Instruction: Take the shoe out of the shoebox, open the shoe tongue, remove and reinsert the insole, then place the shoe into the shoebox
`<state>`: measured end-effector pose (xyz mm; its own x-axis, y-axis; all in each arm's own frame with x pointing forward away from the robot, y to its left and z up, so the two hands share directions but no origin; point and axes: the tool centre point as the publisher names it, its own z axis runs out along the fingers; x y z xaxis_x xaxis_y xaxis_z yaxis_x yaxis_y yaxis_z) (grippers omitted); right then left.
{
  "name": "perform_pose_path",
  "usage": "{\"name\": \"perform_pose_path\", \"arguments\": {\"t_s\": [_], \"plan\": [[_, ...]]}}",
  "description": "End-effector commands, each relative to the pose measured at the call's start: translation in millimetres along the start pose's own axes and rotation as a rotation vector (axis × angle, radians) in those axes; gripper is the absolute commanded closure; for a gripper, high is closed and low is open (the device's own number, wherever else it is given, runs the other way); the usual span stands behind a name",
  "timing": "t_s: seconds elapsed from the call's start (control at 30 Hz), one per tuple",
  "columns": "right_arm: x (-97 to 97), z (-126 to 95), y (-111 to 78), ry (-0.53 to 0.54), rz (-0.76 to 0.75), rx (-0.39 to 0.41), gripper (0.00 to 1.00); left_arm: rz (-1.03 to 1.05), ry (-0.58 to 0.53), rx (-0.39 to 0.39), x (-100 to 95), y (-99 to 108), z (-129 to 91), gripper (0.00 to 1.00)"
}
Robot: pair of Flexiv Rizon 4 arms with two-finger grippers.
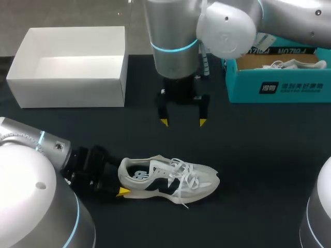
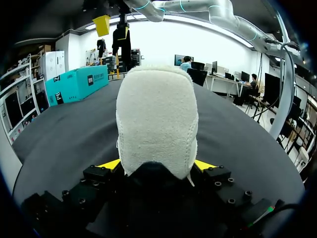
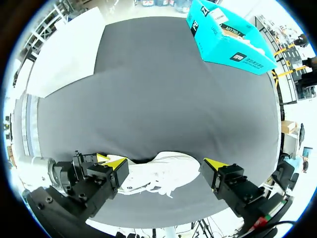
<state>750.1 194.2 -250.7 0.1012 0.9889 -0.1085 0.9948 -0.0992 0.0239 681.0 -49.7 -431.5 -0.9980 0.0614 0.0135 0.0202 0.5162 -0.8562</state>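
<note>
The left claw grips the shoe by the heel — toe pointing to my right. The right claw hangs open above the tabletop, just beyond the laces.

A black counter fills the middle of the room, matte and dark all over; at its far right corner sits a teal box, open at the top, with brown card showing inside; dark print runs along its near wall; a white laced shoe lies in it, only partly showing above the rim; its loose laces trail toward the box's left end.
</note>
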Motion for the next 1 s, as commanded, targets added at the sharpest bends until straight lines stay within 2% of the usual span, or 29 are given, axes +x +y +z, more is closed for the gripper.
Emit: {"name": "perform_pose_path", "arguments": {"t_s": [0.03,0.07,0.13,0.17,0.6,0.77,1.0], "plan": [[11.5,8.6,-15.4,0.019,-0.052,-0.018,0.00,-0.001,0.003,-0.004,-4.5,14.5,11.5,1.00],[13.8,11.3,-18.4,0.038,-0.051,-0.006,0.00,-0.001,0.003,-0.004,-4.5,14.5,11.5,1.00],[18.1,17.2,-23.0,0.026,-0.033,0.069,0.00,-0.001,0.003,-0.004,-4.5,14.5,11.5,1.00],[16.7,20.6,-25.2,0.091,-0.012,0.070,0.00,-0.001,0.003,-0.004,-4.5,14.5,11.5,1.00],[16.7,20.6,-25.2,0.091,-0.012,0.070,0.00,-0.001,0.003,-0.004,-4.5,14.5,11.5,1.00],[30.8,18.1,-25.1,0.057,-0.065,0.074,0.00,-0.001,0.003,-0.004,-4.5,14.5,11.5,1.00],[53.4,20.4,-41.5,0.023,-0.062,0.081,0.00,-0.001,0.003,-0.004,-4.5,14.5,11.5,1.00]]}}
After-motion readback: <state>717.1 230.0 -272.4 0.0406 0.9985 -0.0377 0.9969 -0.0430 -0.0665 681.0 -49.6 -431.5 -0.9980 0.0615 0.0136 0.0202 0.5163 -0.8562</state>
